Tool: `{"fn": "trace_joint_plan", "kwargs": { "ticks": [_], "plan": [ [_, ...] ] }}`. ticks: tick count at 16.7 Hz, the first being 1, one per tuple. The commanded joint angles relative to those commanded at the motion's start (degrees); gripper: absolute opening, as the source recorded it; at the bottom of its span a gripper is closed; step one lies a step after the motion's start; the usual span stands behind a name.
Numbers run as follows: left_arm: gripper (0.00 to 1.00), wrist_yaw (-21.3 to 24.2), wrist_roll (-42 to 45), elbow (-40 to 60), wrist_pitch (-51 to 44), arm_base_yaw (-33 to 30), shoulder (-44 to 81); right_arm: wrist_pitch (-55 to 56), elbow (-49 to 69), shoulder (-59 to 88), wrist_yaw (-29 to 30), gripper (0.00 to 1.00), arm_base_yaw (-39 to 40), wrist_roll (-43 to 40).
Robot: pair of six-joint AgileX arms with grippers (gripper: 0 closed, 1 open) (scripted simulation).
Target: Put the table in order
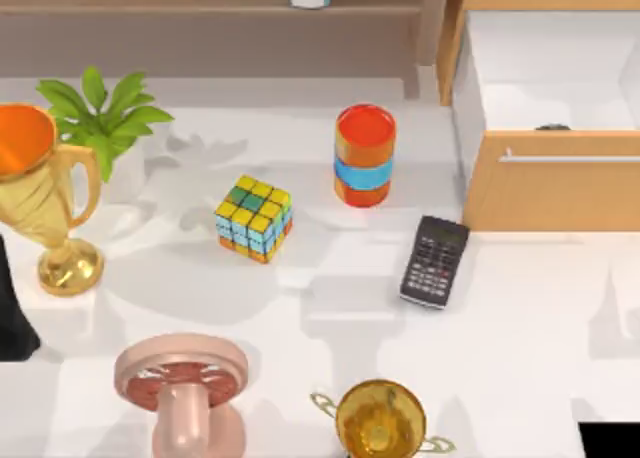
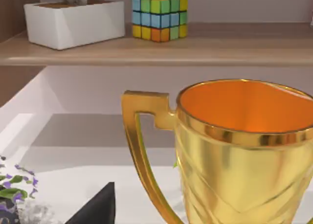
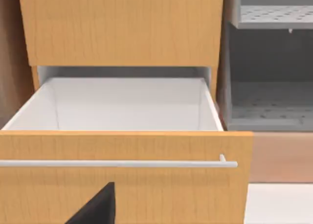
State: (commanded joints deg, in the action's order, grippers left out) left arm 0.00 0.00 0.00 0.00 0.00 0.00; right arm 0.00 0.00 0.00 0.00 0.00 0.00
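The white table [image 1: 520, 328] holds several loose things. A gold trophy [image 1: 45, 203] with an orange inside stands at the left and looms close in the left wrist view [image 2: 244, 155]. A multicoloured cube [image 1: 254, 218] sits near the middle, with a red, blue and orange stacked cylinder [image 1: 365, 155] behind it to the right. A black calculator [image 1: 435, 261] lies in front of the drawer unit. My left arm [image 1: 12, 308] is at the left edge beside the trophy. My right arm [image 1: 610, 440] is parked at the front right corner.
A light-wood drawer [image 1: 550, 108] stands pulled out at the back right, white inside [image 3: 127, 104]. A green plant [image 1: 100, 113] is at the back left. A pink wheel-shaped object [image 1: 182, 388] and a second gold cup [image 1: 380, 420] sit at the front. The shelf [image 2: 156, 50] carries a tissue box [image 2: 73, 21] and another cube [image 2: 159, 17].
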Motion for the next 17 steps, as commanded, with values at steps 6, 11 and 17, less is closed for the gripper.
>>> {"fn": "trace_joint_plan", "kwargs": {
  "ticks": [6, 11, 17],
  "plan": [
    [1.00, 0.00, 0.00, 0.00, 0.00, 0.00, 0.00, -3.72, 5.80, 5.88, 0.00, 1.00, 0.30, -0.25],
    [1.00, 0.00, 0.00, 0.00, 0.00, 0.00, 0.00, -15.10, 25.20, 26.50, -0.01, 1.00, 1.51, -1.12],
    [1.00, 0.00, 0.00, 0.00, 0.00, 0.00, 0.00, -33.59, 59.01, 64.39, -0.06, 1.00, 3.79, -2.58]
  ]
}}
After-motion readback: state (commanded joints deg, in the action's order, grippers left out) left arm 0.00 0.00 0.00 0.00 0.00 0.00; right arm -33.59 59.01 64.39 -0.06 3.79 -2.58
